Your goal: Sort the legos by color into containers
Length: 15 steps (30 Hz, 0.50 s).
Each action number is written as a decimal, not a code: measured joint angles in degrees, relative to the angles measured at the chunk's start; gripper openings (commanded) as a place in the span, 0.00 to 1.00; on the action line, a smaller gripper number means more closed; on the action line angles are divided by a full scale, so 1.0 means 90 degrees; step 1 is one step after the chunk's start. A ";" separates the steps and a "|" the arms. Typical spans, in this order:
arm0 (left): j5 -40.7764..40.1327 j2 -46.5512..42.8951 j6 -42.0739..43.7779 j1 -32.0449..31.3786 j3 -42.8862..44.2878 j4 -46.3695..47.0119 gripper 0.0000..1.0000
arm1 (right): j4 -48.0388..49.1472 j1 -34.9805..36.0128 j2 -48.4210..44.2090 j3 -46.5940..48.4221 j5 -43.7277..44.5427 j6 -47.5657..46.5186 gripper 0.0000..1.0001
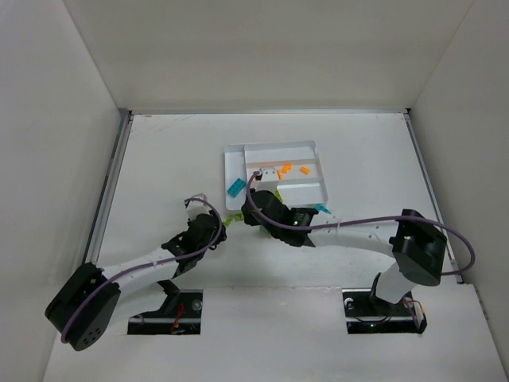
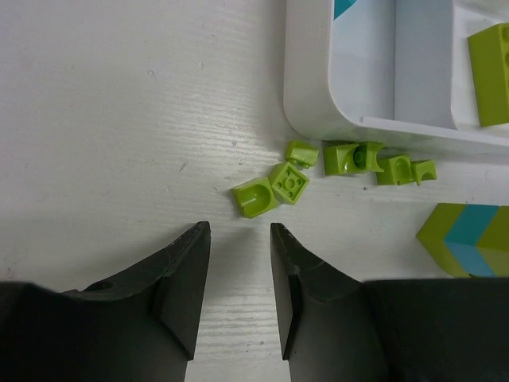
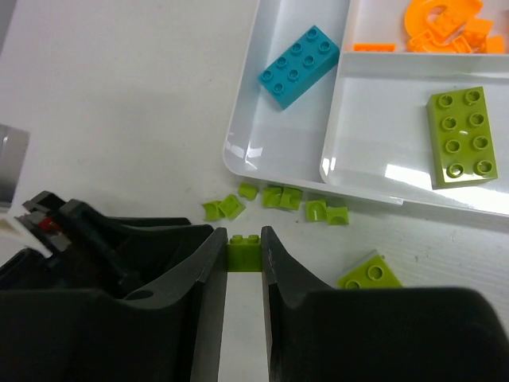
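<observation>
My right gripper is shut on a small lime green lego, raised over the table just short of the white tray. Several tiny lime pieces lie on the table along the tray's near edge; they also show in the left wrist view. My left gripper is open and empty, just short of the nearest lime piece. In the tray, a teal brick lies in one compartment, orange pieces in another, and a large lime brick in a third.
A lime and teal block lies on the table right of the loose pieces, outside the tray. In the top view the two grippers are close together at the tray's near left corner. White walls enclose the table.
</observation>
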 measured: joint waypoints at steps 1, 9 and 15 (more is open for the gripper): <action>-0.0015 0.0092 0.0022 -0.0010 0.0061 0.0007 0.33 | 0.0036 0.0000 -0.0041 -0.0027 -0.0029 -0.0022 0.25; -0.0177 0.0920 0.0257 -0.0078 0.0585 0.0053 0.32 | 0.0168 -0.0097 -0.0068 -0.0121 -0.0296 -0.0260 0.25; -0.0335 0.1304 0.0393 -0.0090 0.0818 0.0083 0.24 | 0.0408 -0.0835 -0.0068 -0.0090 -0.0661 -0.0551 0.26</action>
